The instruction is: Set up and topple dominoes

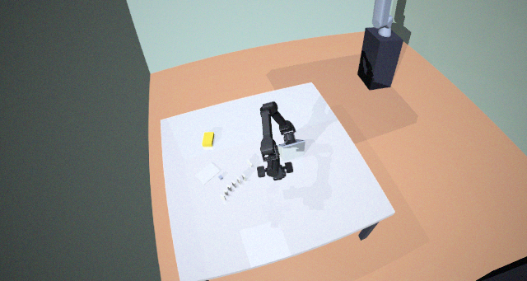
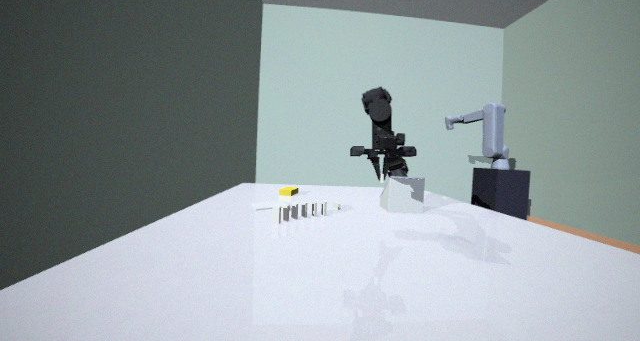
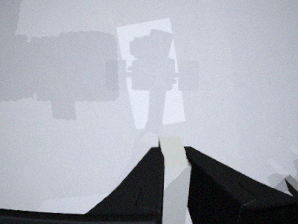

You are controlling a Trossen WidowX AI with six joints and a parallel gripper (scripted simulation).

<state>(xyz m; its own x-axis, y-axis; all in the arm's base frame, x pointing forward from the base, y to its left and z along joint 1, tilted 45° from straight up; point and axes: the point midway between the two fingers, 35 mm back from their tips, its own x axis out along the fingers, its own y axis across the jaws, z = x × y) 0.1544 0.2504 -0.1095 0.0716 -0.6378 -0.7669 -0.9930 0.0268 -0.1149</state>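
A row of several small white dominoes (image 1: pixel 233 187) (image 2: pixel 301 210) stands on the white table (image 1: pixel 329 199) (image 2: pixel 200 261), left of the arm. One more domino (image 1: pixel 249 162) (image 2: pixel 337 206) sits apart past the row's far end. My gripper (image 1: pixel 275 175) (image 2: pixel 381 173) (image 3: pixel 169 156) hangs well above the table, to the right of the row. It is shut on a thin white domino (image 3: pixel 172 163) (image 2: pixel 383 174), which sticks out between the dark fingers in the wrist view.
A yellow block (image 1: pixel 208 139) (image 2: pixel 288 191) lies behind the row. A flat white sheet (image 1: pixel 207 173) lies beside it. The arm's white base block (image 1: pixel 297 148) (image 2: pixel 402 195) stands mid-table. A grey robot on a dark pedestal (image 1: pixel 379 63) (image 2: pixel 500 191) stands off the table.
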